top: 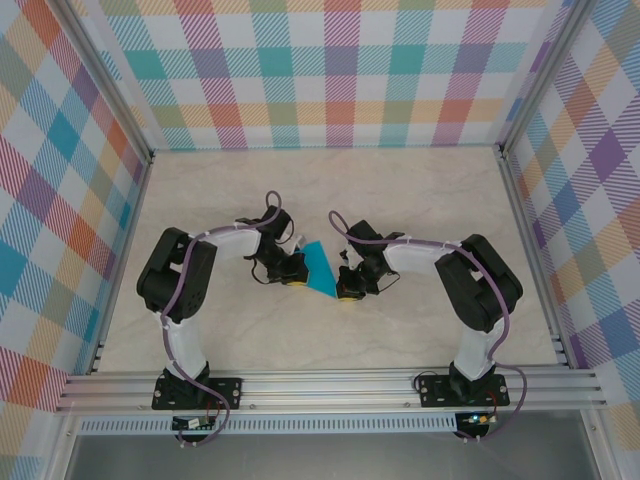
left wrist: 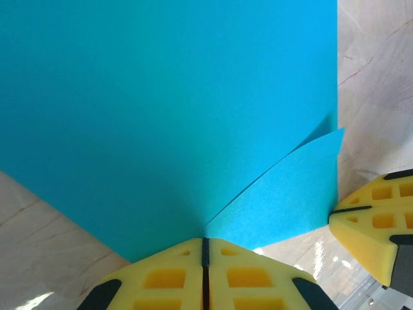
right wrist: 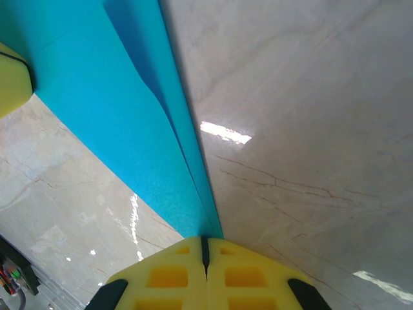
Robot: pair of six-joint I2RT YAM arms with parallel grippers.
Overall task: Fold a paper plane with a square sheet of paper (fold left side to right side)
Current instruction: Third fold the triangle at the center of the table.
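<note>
The teal-blue sheet of paper (top: 320, 262) hangs between my two grippers over the middle of the table, doubled over into two layers. In the left wrist view the sheet (left wrist: 161, 116) spreads wide, with a second layer peeling off at the lower right. My left gripper (left wrist: 205, 244) is shut on its near corner. In the right wrist view the sheet (right wrist: 122, 129) widens away as a folded wedge, and my right gripper (right wrist: 205, 240) is shut on its end. Seen from above, the left gripper (top: 297, 272) and right gripper (top: 345, 285) sit close together on either side of the paper.
The marble-patterned table (top: 400, 200) lies under the paper. Plaid walls (top: 340, 80) close the back and both sides. An aluminium rail (top: 330, 385) carries both arm bases along the near edge.
</note>
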